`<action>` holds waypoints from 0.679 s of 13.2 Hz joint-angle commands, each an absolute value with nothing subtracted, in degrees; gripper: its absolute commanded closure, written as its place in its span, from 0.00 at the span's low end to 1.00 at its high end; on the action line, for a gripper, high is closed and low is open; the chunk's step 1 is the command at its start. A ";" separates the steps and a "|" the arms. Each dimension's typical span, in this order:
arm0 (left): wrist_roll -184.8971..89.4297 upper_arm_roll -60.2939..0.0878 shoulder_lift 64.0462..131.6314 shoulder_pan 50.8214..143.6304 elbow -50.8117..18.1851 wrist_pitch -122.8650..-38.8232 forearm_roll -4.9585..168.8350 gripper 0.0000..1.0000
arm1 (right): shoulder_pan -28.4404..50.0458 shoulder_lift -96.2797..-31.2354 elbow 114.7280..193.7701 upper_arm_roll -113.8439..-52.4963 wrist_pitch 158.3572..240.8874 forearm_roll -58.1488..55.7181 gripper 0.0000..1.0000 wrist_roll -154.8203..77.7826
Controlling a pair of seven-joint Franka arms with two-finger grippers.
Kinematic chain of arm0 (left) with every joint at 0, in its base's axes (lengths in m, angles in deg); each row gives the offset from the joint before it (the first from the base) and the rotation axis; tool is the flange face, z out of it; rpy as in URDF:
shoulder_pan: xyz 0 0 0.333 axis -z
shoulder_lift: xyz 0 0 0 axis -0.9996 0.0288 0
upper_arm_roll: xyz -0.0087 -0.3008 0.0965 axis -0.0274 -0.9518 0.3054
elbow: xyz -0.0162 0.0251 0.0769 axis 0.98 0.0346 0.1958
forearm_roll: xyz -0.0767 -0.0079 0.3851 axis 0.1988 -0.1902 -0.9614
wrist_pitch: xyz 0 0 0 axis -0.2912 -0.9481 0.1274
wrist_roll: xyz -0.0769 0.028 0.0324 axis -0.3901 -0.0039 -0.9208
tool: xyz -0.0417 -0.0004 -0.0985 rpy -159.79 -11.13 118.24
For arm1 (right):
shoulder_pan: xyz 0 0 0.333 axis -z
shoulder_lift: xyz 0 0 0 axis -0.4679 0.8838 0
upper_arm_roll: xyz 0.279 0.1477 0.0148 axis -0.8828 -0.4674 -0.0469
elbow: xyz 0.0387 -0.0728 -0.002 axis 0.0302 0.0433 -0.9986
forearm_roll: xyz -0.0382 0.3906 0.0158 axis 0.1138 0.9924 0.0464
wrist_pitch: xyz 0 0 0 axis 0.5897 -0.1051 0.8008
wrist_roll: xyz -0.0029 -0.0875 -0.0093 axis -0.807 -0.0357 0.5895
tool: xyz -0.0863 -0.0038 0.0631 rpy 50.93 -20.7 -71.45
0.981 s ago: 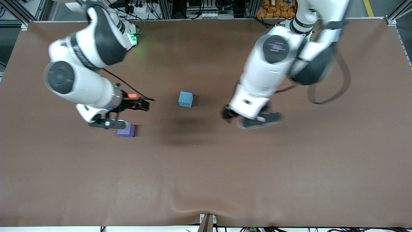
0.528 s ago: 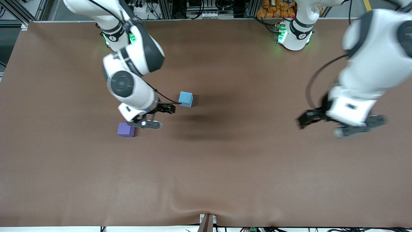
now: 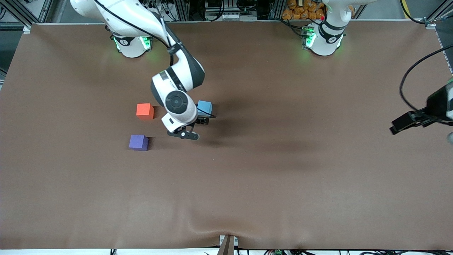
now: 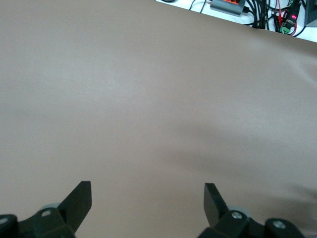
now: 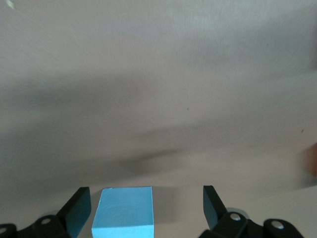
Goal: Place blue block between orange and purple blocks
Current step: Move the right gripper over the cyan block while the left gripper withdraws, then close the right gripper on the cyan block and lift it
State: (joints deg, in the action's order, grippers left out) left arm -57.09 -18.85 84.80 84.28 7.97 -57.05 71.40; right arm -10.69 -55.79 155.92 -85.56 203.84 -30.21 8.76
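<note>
Lighting: bright, even, overhead. Shadows: soft dark patches on the worktop (image 3: 247, 198) beside the blue block (image 3: 204, 107). Blur: left gripper (image 3: 421, 122) smeared at the frame edge. Wrist views washed pale.

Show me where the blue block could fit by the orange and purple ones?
A bare gap lies between the orange block and purple block. It is crowded at the blue block, where the open right gripper hovers.

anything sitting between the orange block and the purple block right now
Nothing: the front view shows only bare brown table between the orange block and the purple block. The blue block sits off toward the left arm's end, by the right claw.
</note>
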 commanded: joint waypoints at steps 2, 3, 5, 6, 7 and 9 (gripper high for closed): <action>-54.73 -19.69 81.45 83.17 5.88 -54.30 71.10 0.00 | -13.40 -56.99 158.14 -85.10 203.53 -30.24 0.00 12.03; -54.30 -19.69 80.84 83.08 5.27 -54.21 71.10 0.00 | -14.54 -57.07 159.02 -85.10 204.14 -30.24 0.00 12.39; -53.41 -19.51 78.73 83.08 3.17 -54.12 71.10 0.00 | -15.77 -56.81 159.29 -85.10 205.81 -30.24 0.00 12.48; -53.24 -19.51 77.33 82.56 1.50 -54.12 71.10 0.00 | -16.30 -56.90 159.64 -85.10 205.73 -30.24 0.00 11.87; -52.10 -19.60 75.92 82.29 -0.43 -54.56 71.27 0.00 | -16.39 -57.33 160.34 -85.10 205.82 -30.24 0.00 11.52; -51.48 -19.34 73.81 83.86 -3.07 -55.26 71.19 0.00 | -17.09 -57.95 160.69 -85.10 206.08 -30.33 0.00 11.43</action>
State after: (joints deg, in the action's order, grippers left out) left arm -52.68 -19.09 78.14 83.47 2.13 -54.23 71.40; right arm -16.16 -55.54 158.28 -85.63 205.17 -30.18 11.29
